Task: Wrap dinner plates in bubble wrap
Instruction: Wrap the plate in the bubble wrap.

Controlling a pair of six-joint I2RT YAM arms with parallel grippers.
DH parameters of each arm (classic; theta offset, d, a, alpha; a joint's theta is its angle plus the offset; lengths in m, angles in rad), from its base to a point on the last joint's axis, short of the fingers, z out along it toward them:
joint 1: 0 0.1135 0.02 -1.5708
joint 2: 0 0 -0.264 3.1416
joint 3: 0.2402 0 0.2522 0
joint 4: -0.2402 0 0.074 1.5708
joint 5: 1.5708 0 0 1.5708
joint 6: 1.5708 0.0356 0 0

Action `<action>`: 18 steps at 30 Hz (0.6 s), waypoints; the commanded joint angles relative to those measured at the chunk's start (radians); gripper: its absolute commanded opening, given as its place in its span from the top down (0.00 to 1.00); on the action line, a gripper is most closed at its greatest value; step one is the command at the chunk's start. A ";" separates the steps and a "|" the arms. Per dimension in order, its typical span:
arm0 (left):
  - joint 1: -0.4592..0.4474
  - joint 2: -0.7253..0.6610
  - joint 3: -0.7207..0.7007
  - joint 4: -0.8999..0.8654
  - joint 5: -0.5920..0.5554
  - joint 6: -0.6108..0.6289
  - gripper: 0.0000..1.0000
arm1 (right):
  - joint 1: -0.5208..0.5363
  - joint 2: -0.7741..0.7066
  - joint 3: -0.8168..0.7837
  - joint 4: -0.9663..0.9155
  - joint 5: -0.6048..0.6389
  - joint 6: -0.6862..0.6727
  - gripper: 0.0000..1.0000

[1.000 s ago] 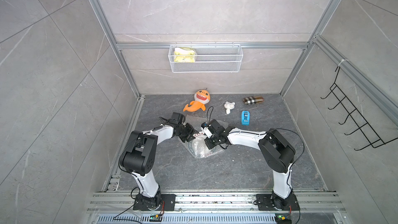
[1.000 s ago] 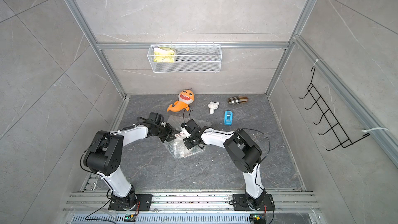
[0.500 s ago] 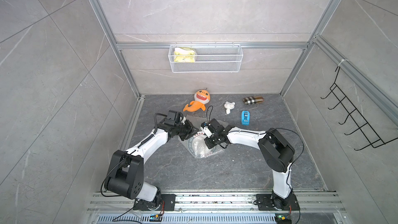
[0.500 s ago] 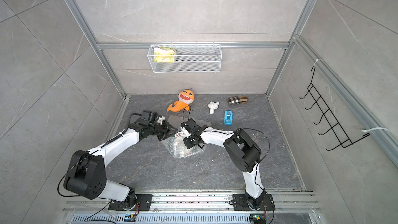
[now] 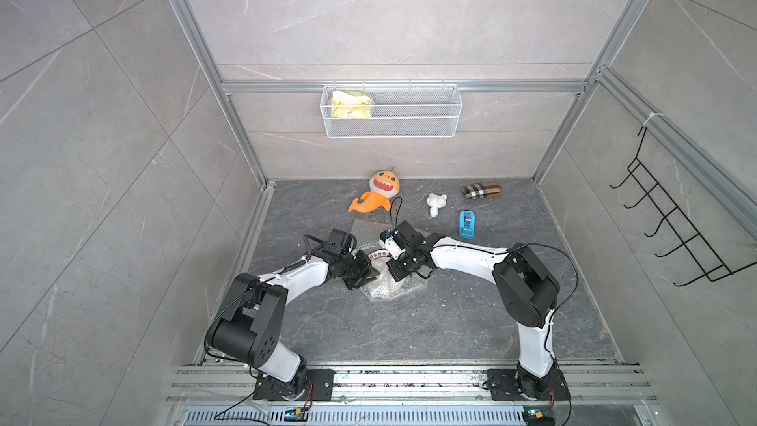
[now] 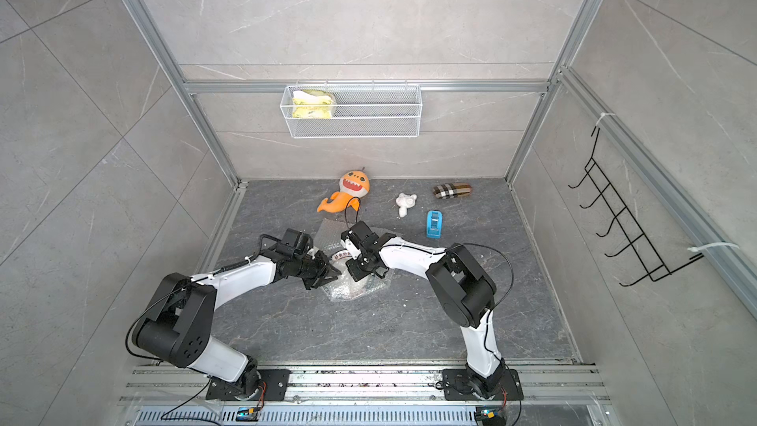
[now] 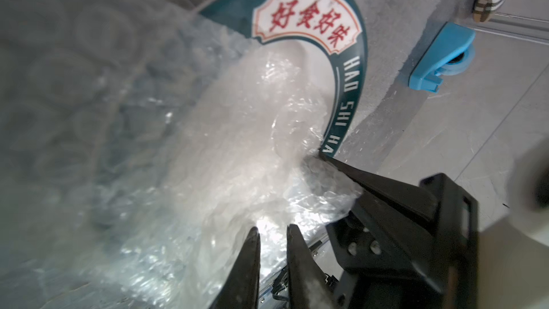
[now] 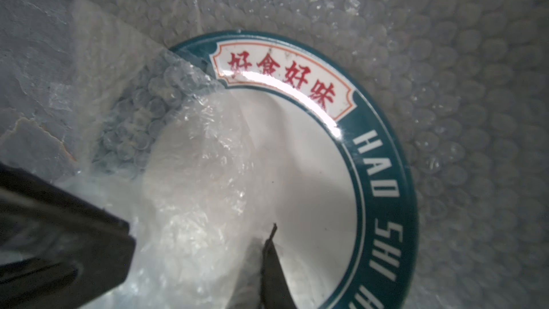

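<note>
The dinner plate, white with a teal rim band and red characters, lies on the bubble wrap, and a flap of the wrap is folded over part of it. In both top views only a bit of plate rim shows between the arms. My right gripper is shut, its tip over the plate with the flap's edge pinched in it. My left gripper sits at the flap's left side, fingertips almost together on the crinkled bubble wrap. The two grippers nearly meet over the bubble wrap.
Behind the wrap lie an orange shark toy, a small white figure, a plaid case and a blue tape dispenser. A wire basket hangs on the back wall. A black hook rack is on the right wall.
My left arm has moved a little nearer to me at the plate's left side, and its jaws have almost closed. The right gripper has stayed over the plate.
</note>
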 commanded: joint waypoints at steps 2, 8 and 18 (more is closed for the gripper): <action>0.003 0.019 -0.007 -0.066 -0.084 0.049 0.82 | -0.001 0.045 0.099 -0.074 -0.036 -0.042 0.93; 0.004 0.016 -0.001 -0.154 -0.189 0.100 0.86 | -0.001 0.101 0.166 -0.125 -0.005 -0.050 0.82; 0.006 0.073 -0.043 -0.118 -0.200 0.094 0.89 | -0.002 -0.017 0.142 -0.139 0.098 -0.043 0.44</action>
